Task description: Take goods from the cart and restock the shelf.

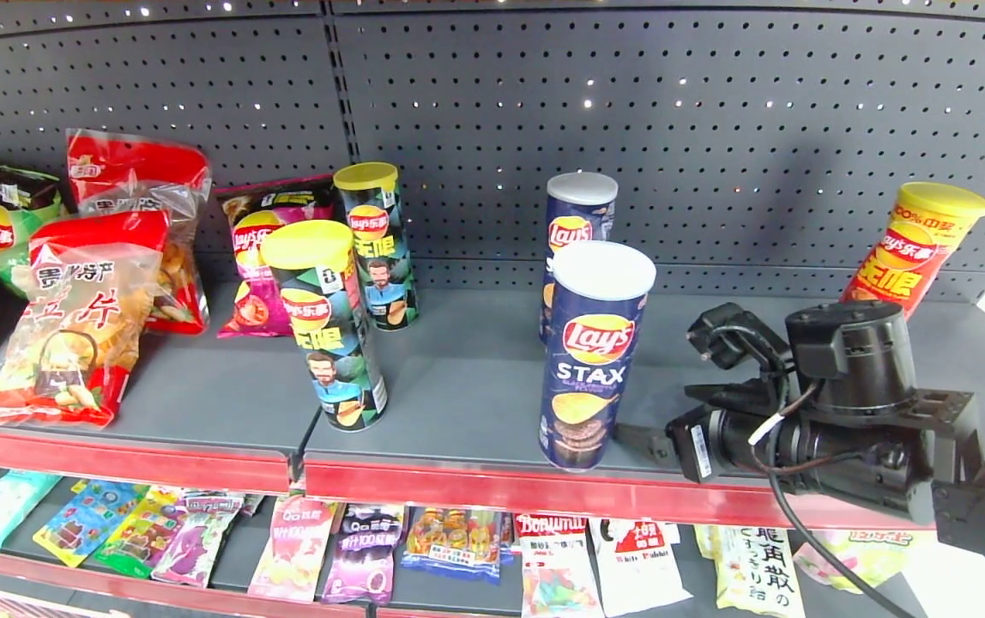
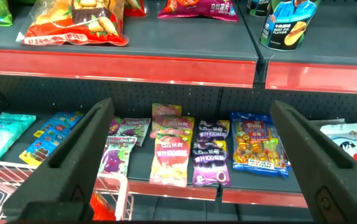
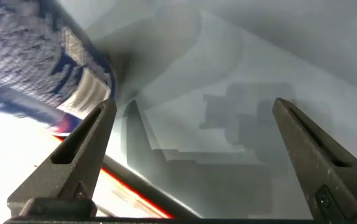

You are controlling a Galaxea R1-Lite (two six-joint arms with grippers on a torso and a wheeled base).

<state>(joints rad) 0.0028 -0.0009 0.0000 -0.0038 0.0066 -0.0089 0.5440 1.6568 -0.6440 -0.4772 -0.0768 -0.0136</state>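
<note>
Right gripper (image 3: 194,106) fingers wide beside blue can (image 1: 595,352), lower centre, upright on shelf (image 1: 467,386): likely placed. Left gripper (image 2: 191,106) wide, empty.

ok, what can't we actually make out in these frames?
- Cart: left wrist view, cut off by the bottom edge and partly covered by a finger of the left gripper; contents cannot be told.
- Front blue can: right wrist view, blurred and cut by the edge; its gap to the right gripper is unclear.
- Rear blue can: head view, lower half behind the front one.
- Yellow can: head view, base behind the right arm.
</note>
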